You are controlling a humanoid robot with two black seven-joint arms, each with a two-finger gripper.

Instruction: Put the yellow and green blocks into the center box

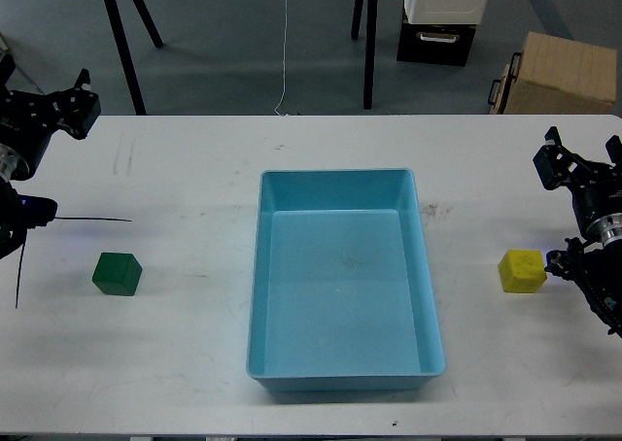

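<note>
Left gripper [60,99] up at the desk's [175,363] far left edge — fingers spread apart, holding nothing. Green block [118,273] flat on the desk, well left of the light-blue center box [429,315]. Box mid-desk, bare inside. Yellow block [522,270] on the desk right of the box. Right gripper [581,150] beyond it at the right edge — fingers parted, gripping nothing.

Open table [194,363] around tray [255,295]
</note>
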